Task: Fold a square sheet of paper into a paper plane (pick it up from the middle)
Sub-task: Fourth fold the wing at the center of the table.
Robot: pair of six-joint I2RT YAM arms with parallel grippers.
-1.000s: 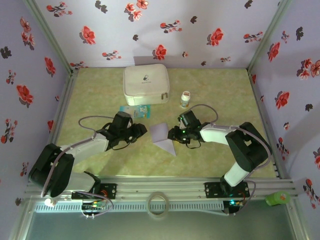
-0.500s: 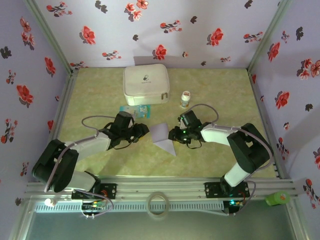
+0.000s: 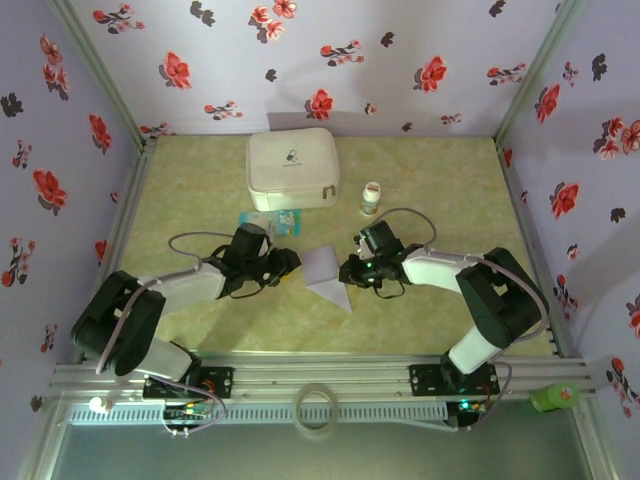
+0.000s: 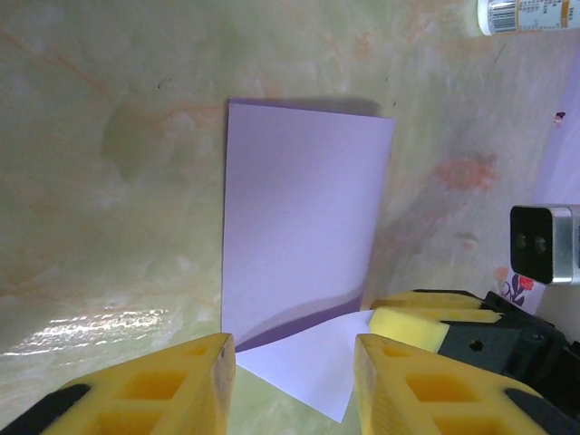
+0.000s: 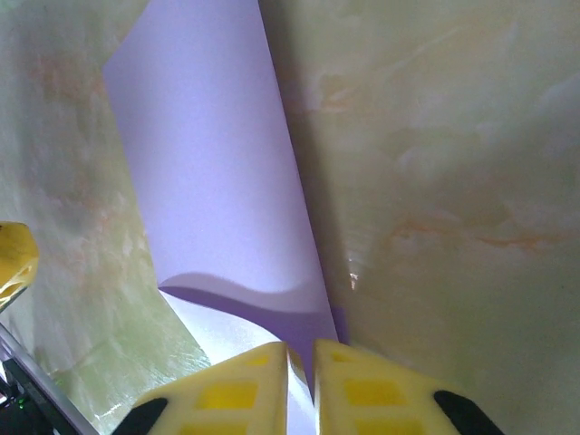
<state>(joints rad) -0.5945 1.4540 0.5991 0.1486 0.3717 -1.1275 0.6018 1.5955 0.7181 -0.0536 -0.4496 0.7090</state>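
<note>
Top external: lavender paper (image 3: 325, 268) on green marbled table (image 3: 200, 170), floral walls (image 3: 330, 60) around.

The square sheet of paper (image 3: 325, 272), plain lavender, is folded over on itself with its upper flap bowed up off the lower layer, and lies flat just nearward and slightly right of the white zip case (image 3: 291, 168).

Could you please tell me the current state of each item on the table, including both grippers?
square sheet of paper: folded over, upper layer raised at one end.
right gripper: closing on the paper's raised edge.
left gripper: open, above the table just left of the paper.
white zip case: closed, lying flat.
small bottle: standing upright.
teal-and-white packet: lying flat beside the case.
</note>
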